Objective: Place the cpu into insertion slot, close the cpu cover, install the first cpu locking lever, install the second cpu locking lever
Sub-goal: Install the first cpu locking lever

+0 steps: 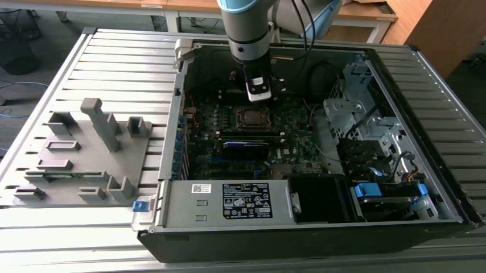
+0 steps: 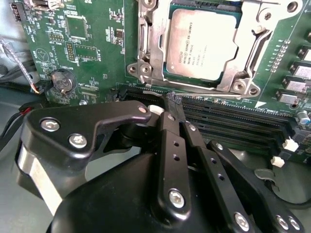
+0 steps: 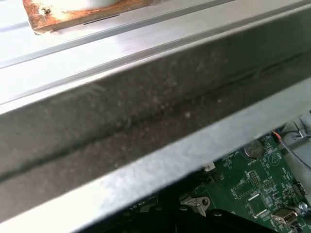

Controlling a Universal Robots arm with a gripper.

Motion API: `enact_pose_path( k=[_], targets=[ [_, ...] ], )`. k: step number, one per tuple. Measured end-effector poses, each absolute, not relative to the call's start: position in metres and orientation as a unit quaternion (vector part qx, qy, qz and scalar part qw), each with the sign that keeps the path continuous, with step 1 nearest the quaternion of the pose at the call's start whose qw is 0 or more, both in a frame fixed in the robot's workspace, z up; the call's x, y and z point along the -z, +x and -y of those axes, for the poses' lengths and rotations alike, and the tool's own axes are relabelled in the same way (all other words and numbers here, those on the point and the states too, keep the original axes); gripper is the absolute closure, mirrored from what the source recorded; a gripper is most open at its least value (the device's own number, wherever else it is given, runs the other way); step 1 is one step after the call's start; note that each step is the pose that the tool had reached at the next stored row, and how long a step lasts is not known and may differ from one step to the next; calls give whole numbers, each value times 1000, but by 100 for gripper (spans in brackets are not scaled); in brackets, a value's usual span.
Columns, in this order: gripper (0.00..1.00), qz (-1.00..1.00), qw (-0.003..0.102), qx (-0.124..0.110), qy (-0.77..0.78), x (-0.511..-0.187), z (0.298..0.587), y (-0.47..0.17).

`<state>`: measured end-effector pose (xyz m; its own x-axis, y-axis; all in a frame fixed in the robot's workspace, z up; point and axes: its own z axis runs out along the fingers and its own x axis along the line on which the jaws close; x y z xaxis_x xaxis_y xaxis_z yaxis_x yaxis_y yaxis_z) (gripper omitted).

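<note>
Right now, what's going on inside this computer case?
A robot arm reaches down into the open computer case. The cpu already sits in the insertion slot, with the cpu cover lying flat around it. The gripper, fingers together, has its tip at the socket's edge beside the memory slots.

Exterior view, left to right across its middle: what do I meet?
Grey fixture plate → computer case's left wall → cpu → silver drive cage.
</note>
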<state>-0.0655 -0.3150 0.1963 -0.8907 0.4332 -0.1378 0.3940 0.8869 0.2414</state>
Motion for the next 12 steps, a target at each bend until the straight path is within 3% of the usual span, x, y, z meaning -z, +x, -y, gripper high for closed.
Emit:
enact_pose_path(
  k=[12],
  targets=[
    [89, -966, 95, -105, 214, -196, 320, -66]
  ],
)
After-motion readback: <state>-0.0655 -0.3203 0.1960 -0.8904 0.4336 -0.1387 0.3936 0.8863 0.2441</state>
